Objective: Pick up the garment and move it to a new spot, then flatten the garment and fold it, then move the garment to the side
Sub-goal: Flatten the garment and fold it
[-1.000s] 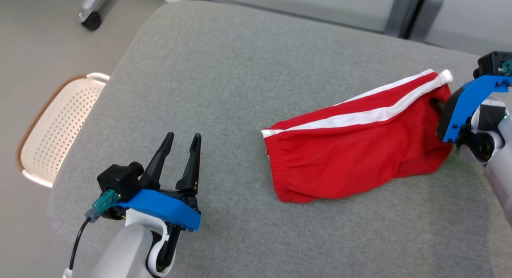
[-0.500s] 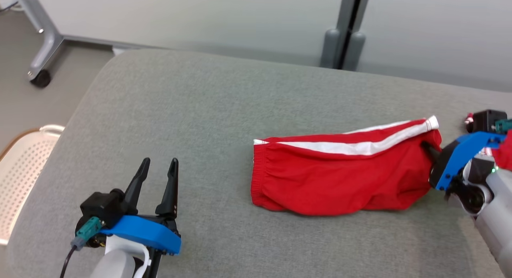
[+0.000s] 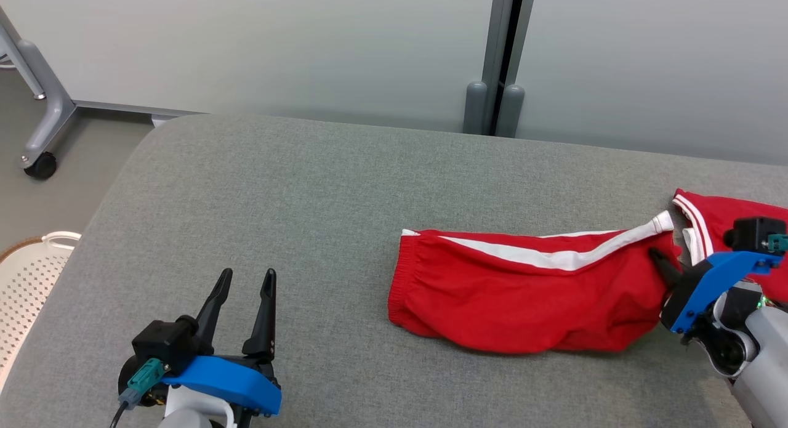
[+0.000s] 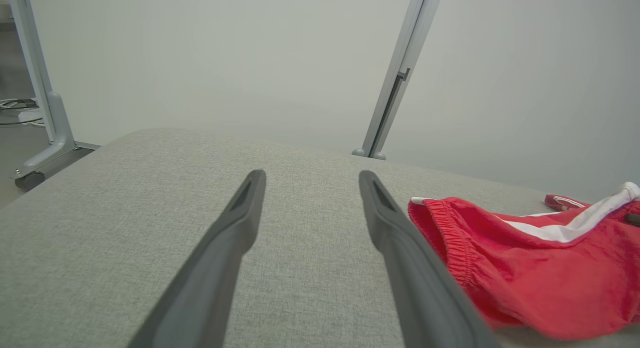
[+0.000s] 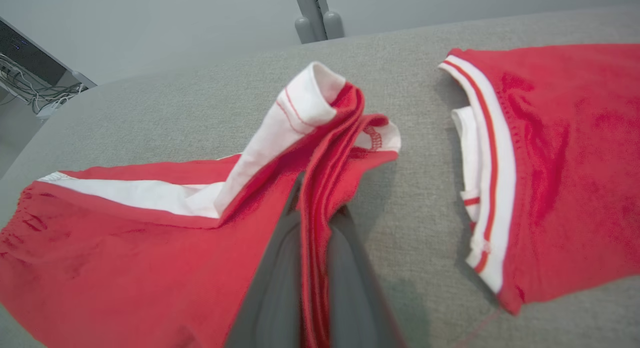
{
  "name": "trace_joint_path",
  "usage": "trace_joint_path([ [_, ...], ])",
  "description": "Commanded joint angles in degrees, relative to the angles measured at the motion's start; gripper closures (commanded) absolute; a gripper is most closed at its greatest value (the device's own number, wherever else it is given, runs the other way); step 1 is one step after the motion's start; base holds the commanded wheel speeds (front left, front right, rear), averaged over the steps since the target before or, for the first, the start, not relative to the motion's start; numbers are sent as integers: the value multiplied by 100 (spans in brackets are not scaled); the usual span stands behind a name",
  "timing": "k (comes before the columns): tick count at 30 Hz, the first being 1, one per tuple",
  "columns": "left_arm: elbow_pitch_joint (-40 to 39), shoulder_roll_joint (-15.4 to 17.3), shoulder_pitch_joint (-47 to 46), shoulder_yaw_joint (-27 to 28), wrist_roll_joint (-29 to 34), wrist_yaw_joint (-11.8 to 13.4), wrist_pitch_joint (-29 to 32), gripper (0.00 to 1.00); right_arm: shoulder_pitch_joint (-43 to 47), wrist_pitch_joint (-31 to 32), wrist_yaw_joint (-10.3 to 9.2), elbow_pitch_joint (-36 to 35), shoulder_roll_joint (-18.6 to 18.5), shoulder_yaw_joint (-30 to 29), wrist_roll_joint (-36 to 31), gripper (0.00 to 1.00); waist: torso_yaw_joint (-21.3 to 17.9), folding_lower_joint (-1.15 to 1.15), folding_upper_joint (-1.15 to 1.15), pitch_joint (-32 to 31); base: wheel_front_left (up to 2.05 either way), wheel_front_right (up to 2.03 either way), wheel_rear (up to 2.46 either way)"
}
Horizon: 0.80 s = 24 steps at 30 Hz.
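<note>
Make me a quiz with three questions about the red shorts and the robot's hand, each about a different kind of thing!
1. Where is the other red garment?
A. In a basket
B. On the floor
C. On the grey cushion, to the right of the shorts

2. What colour is the stripe on the shorts?
A. White
B. Blue
C. Yellow

3. What is the right gripper doing?
A. Standing open above the shorts
B. Shut on the shorts' edge
C. Shut on nothing

Answers:
1. C, because the head view shows it lying on the cushion just past the shorts' right end.
2. A, because a white band runs along the top of the red cloth.
3. B, because the right wrist view shows red cloth pinched between the two dark fingers.
</note>
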Motion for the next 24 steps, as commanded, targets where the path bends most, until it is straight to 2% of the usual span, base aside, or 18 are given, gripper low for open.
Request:
trace_joint_path([
  [1,-2,-9,26,29,23,-3,-24,0,-56,-54,1,-24,22,8,-75,100,-2,0,0,-6,0,0,0],
  [6,49,-39,1,-14,65,-9,-24,0,-321,-88,1,-286,415,72,-399,100,72,0,0,-29,0,0,0],
  [10,131,-34,-18,-35,36,-11,-24,0,-499,77,2,-435,898,149,-616,100,181,0,0,-16,0,0,0],
  [17,243,-83,-181,-183,-17,-14,-24,0,-810,433,2,-35,1621,248,-938,100,529,0,0,95,0,0,0],
  [24,304,-80,-271,-238,-92,-14,-24,0,-1105,467,1,584,2063,301,-1262,100,752,0,0,235,0,0,0],
])
